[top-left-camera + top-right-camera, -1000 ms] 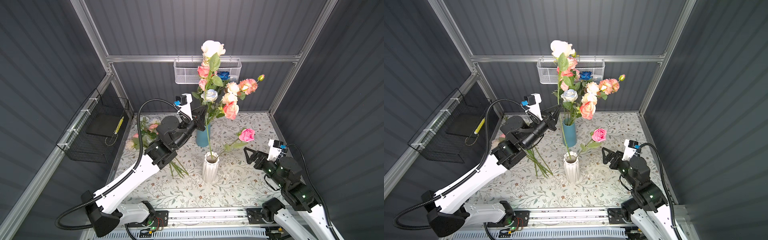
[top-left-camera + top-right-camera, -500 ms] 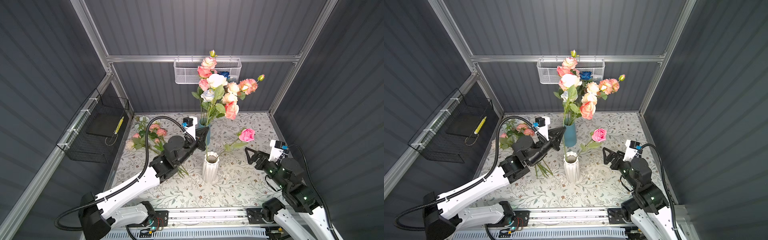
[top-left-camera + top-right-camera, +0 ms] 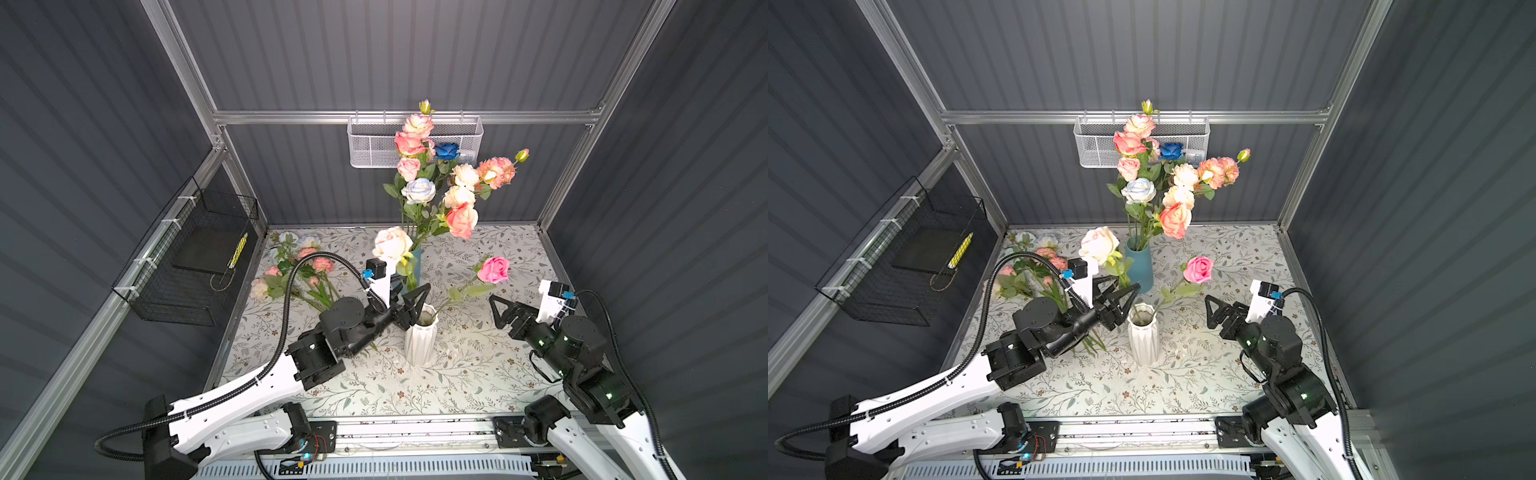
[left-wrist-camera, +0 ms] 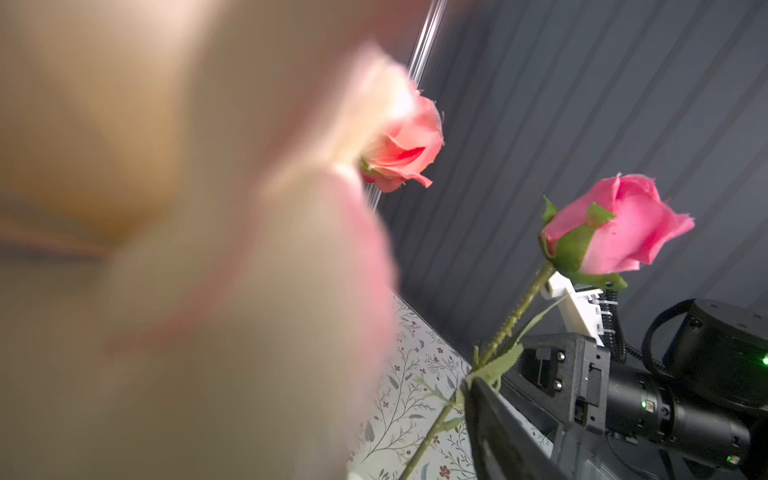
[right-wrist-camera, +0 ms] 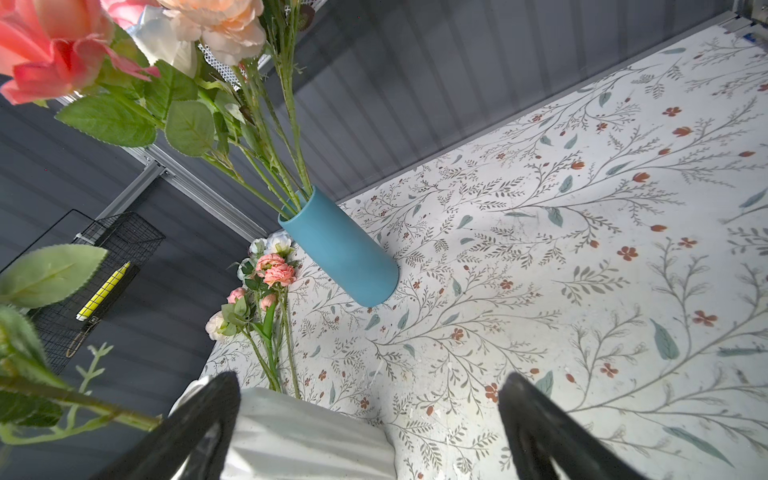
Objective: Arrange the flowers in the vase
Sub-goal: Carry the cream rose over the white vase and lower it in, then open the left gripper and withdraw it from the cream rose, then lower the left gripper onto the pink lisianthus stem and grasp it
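Floral tabletop (image 3: 478,374), left jaws spread beside cream rose (image 3: 392,244) stem at white vase (image 3: 420,345); right jaws spread

In both top views a front vase (image 3: 420,345) stands mid-bench (image 3: 478,382), a right rose (image 3: 493,269) leaning from it. A left rose (image 3: 392,244) rises above the left gripper (image 3: 411,297), which is just left of the vase mouth. Behind is a back vase (image 3: 1139,266) holding a bunch of flowers (image 3: 440,183). Loose flowers (image 3: 299,270) lie centre left.
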Controlling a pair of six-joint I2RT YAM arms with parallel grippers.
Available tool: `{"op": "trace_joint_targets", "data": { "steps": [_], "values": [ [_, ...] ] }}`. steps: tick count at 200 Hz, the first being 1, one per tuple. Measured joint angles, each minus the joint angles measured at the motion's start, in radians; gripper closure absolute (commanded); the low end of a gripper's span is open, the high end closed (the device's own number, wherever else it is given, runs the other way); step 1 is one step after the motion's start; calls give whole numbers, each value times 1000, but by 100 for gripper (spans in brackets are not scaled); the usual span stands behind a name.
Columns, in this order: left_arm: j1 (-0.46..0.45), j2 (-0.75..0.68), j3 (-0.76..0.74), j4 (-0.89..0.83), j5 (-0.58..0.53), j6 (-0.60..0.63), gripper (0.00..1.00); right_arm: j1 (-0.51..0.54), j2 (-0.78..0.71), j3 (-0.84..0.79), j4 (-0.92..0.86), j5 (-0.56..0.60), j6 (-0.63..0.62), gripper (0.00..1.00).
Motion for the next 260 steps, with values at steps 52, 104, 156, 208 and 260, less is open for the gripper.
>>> {"op": "trace_joint_targets", "data": {
  "steps": [52,104,156,208,260],
  "values": [
    [0,-166,-62,-107,-123,-14,32,0,-15,-6,0,0,2,1],
    [0,-367,-99,-236,-241,-31,27,0,-19,-28,0,0,8,1],
    [0,-398,-145,-362,-413,-109,17,0,-19,-37,1,0,13,1],
    [5,-324,-164,-551,-629,-230,17,0,-19,-37,1,0,15,1],
    [437,-167,-177,-607,-342,-317,36,0,-18,-39,1,-3,15,1]
  ]
}}
